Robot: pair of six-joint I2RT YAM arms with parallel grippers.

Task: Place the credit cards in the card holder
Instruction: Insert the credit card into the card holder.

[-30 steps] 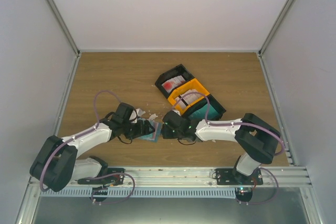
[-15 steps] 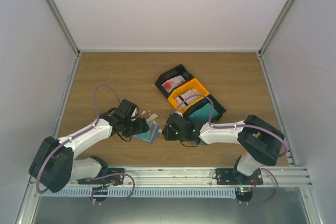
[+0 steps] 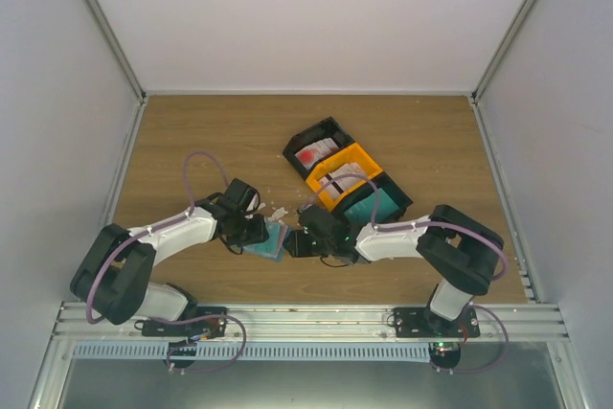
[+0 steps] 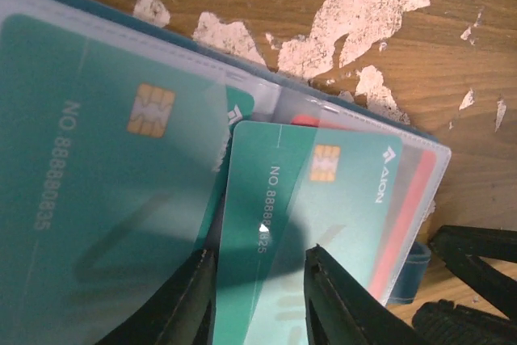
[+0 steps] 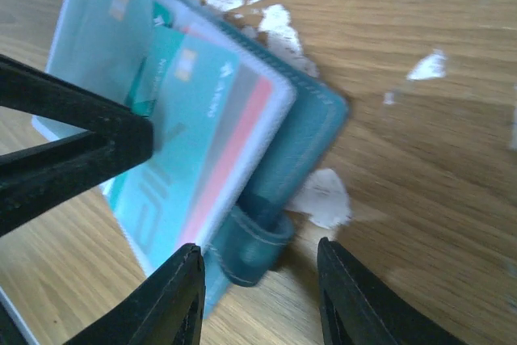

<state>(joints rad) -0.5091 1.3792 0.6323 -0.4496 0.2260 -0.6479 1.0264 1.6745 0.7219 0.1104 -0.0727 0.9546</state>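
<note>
One teal card (image 4: 323,199) lies partly in the card holder (image 5: 315,111), which the right gripper (image 5: 258,250), fingers apart, has now approached. Whether the left gripper (image 4: 260,254) clamps this card, we cannot tell.

Left card (image 4: 105,159), in the holder (image 4: 408,268) pocket, is showing "NO 888880835" in pale print running down its face, last digits faint. Mid card (image 4: 307,224) is carrying "NO.8888", then glare is hiding a few digits, then "25"; by its chip it's reading "AION" w/ a small angular logo. In rt wrist view the same print is coming out too blurred to read. In top view, tray cards (image 3: 313,152) are showing marks too small to read
</note>
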